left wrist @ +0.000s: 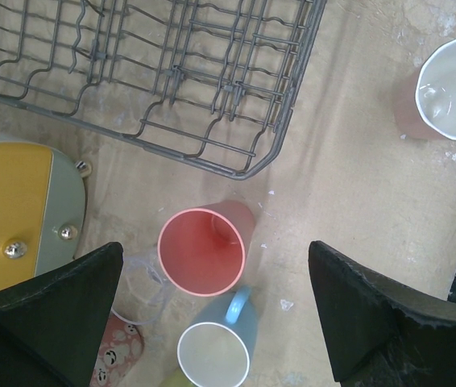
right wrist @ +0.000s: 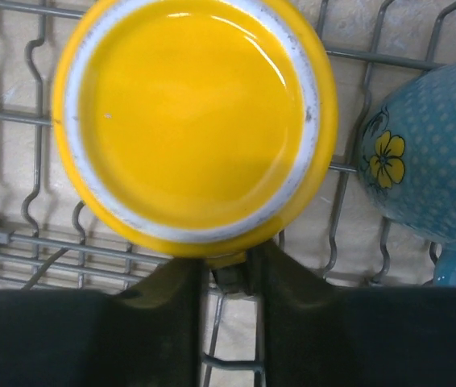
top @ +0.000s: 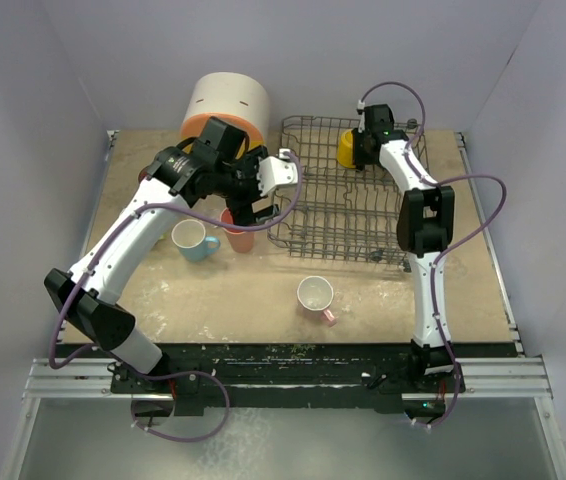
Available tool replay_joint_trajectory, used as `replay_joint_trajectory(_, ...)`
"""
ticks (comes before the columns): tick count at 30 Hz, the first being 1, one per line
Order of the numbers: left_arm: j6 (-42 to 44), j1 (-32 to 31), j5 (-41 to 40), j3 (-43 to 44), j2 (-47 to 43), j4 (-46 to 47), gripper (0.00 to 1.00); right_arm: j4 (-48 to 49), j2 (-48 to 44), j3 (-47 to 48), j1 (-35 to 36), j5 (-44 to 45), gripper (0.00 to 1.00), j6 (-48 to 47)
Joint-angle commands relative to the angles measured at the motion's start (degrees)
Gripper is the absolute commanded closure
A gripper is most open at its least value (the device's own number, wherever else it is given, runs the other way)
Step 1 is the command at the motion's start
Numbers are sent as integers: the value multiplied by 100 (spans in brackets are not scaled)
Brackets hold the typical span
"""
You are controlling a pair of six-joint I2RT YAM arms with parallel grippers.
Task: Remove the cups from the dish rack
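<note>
Now the right fingers [right wrist: 192,282] pinch narrow on the upturned yellow cup [right wrist: 192,121] inside the dish rack [right wrist: 18,234]; left fingers [left wrist: 83,290] gape wide outside it. Next, probably a straight lift.

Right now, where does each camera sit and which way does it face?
Top external: above and behind the arms, facing down on the table; both arms show.
Left wrist: on the left arm, facing down on the salmon cup beside the dish rack; open left tool frames it.
Right wrist: on the right arm, facing down on the upturned yellow cup in the rack; right tool at its edge.
Shared: top and right wrist both show the yellow cup.
</note>
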Motion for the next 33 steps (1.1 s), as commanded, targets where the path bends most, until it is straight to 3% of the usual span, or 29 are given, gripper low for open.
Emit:
replay_joint_trajectory(1,-109,63,161,-101,-349,147,1,550,-263,-127,-56,-7,82,5)
replay_joint_trajectory(3,-120,64,159,-187,-418,172,0,707,-350,-124,-52,66,91,-52)
replay_joint_trajectory(9,-72,100,49,-528,-604,285,1,906,-734,-40,-3,126,100,-115)
replay_joint_trajectory(15,-77,227,-2,-714,-647,515,1,822,-1355,219,222,158,100,-217)
replay_joint_trajectory(21,247,371,-71,-1131,-862,1338,1,432,-2422,-124,485,-518,100,390)
replay_joint_trajectory(25,745,391,224,-1860,-1442,2167,0,216,-3348,-1032,793,-1245,100,866)
replay_joint_trajectory(28,1006,392,445,-2222,-1797,2618,1,489,-4320,-2264,1018,-1969,100,1422)
replay_joint_trajectory(31,1182,392,651,-2406,-2042,2880,1,1462,-5394,-3911,1092,-3134,100,2469)
replay_joint_trajectory(33,1211,392,774,-2603,-2218,3109,1,2700,-6073,-5195,1130,-3802,100,3380)
